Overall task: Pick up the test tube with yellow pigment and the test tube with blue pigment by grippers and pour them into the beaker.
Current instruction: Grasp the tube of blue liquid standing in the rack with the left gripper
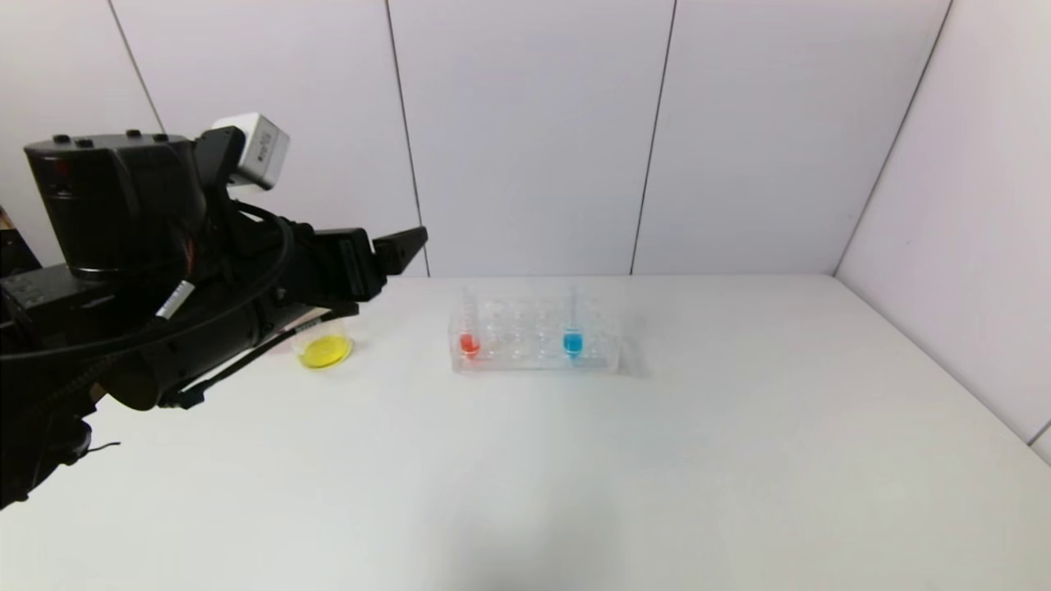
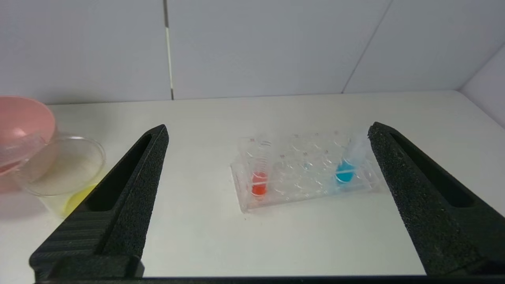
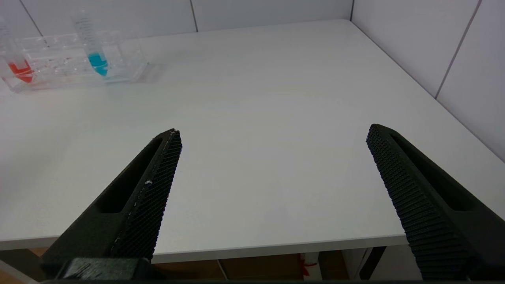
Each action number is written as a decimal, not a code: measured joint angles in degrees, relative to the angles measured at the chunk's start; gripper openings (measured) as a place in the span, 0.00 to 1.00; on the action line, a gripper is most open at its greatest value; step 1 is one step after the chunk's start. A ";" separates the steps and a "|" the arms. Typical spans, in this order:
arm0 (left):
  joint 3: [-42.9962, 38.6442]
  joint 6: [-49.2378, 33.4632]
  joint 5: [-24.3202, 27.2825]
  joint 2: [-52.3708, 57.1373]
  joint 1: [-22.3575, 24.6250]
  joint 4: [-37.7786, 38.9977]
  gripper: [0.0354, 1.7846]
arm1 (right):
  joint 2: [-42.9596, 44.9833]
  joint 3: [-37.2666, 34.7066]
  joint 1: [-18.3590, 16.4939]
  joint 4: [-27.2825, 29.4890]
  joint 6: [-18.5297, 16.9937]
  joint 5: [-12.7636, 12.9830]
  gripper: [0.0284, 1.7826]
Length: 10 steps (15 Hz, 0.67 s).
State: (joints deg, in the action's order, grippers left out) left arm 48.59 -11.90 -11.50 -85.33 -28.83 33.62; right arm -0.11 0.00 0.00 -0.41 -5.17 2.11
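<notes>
Head view shows the left gripper (image 1: pixel 394 246) with fingers wide apart, holding nothing, above the table's (image 1: pixel 575 460) left side. Beneath it stands the beaker (image 1: pixel 323 346) with yellow liquid. Blue test tube (image 1: pixel 572 332) stands in the rack (image 1: pixel 534 338) near the back edge. Right gripper (image 3: pixel 272 136) also gapes, empty, by the front edge.

In the head view the left arm (image 1: pixel 164 271) hides part of the beaker (image 1: pixel 323 349). In the left wrist view the pink bowl (image 2: pixel 19 122) is cut by the edge, and 1 finger (image 2: pixel 118 197) covers the beaker's side.
</notes>
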 joint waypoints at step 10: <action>2.10 0.33 -3.80 -15.74 -12.20 15.54 0.99 | 0.00 0.00 0.00 0.00 0.02 0.00 0.96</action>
State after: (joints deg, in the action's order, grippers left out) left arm 50.69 -11.57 -15.30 -101.07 -41.03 49.16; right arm -0.11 0.00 0.00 -0.41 -5.14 2.11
